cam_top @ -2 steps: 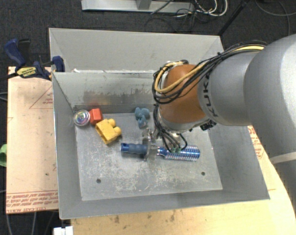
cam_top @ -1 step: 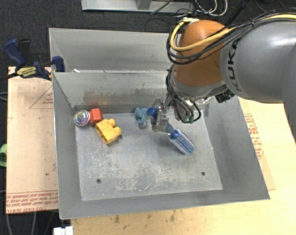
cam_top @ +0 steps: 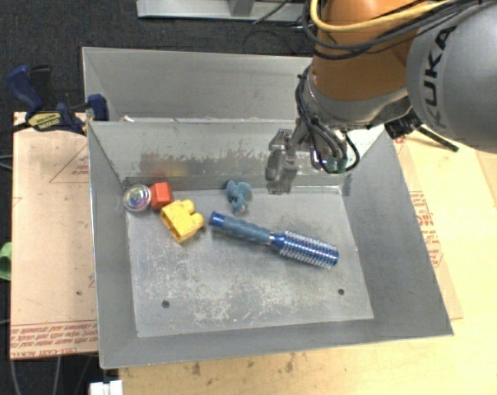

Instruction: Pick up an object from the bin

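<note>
Near the far wall of the grey metal bin [cam_top: 232, 303], right of centre, hangs the gripper [cam_top: 280, 169]. I cannot tell whether it is open or closed, and nothing shows in it. Nearest lies a small blue-grey knobbly toy [cam_top: 239, 194], just to its left and slightly nearer the camera. Further forward, the blue plastic hairbrush [cam_top: 273, 241] lies slantwise, handle upper-left, bristled head lower-right.

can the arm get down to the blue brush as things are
Probably yes: the blue brush lies flat and alone on the bin floor, nothing over it, and the small blue piece sits beside its handle, not on it.
</note>
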`<control>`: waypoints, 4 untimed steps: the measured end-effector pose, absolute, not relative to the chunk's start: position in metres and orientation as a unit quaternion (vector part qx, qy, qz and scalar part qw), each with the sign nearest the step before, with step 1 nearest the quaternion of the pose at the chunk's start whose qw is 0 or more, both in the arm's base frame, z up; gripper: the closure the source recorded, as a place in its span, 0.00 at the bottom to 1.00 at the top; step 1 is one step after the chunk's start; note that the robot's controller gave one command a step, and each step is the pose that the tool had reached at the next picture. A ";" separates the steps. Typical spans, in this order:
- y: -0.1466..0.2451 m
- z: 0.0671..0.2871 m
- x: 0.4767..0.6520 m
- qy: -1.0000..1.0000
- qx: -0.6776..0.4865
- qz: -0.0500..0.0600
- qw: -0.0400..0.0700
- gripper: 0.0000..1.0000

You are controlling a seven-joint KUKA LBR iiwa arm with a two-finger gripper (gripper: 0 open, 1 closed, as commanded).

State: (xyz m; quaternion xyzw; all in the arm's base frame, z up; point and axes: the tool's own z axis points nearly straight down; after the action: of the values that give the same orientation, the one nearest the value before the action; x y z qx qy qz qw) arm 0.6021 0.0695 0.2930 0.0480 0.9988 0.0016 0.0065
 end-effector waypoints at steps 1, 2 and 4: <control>0.057 0.197 0.492 0.968 -0.250 0.001 -0.003 1.00; 0.076 0.148 0.478 0.966 -0.258 0.002 -0.003 1.00; 0.112 0.119 0.559 0.966 -0.257 0.001 0.003 0.00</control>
State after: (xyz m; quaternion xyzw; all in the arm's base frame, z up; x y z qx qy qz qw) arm 0.5592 0.1120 0.1192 -0.2570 0.9664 0.0012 0.0033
